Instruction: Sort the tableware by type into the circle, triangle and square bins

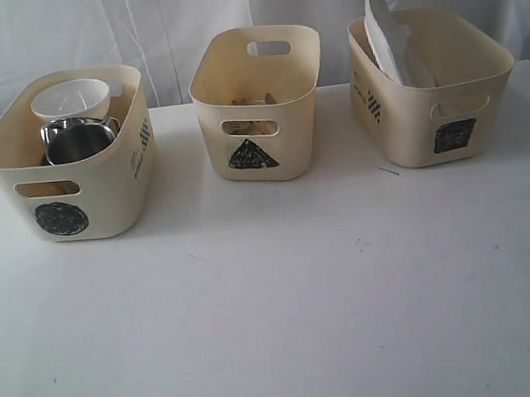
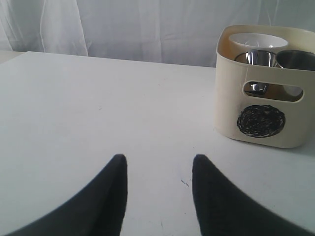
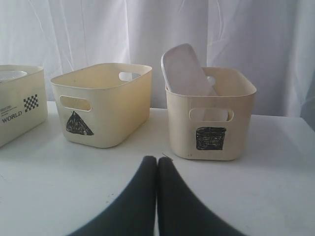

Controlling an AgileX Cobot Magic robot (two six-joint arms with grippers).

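Three cream bins stand in a row at the back of the white table. The circle bin [image 1: 102,193] on the left holds a white bowl [image 1: 69,98] and a steel mug [image 1: 78,141]. Tan wooden pieces [image 1: 249,126] show through the handle hole of the triangle bin [image 1: 294,118] in the middle. In the square bin [image 1: 410,129] on the right, a white plate [image 1: 383,36] leans upright. No arm shows in the exterior view. My left gripper [image 2: 158,160] is open and empty over the table, short of the circle bin [image 2: 229,98]. My right gripper [image 3: 157,160] is shut and empty, facing the square bin [image 3: 179,132].
A white curtain hangs behind the table. A thin dark sliver [image 1: 388,171] lies on the tabletop in front of the square bin. The table's back edge runs just behind the bins.
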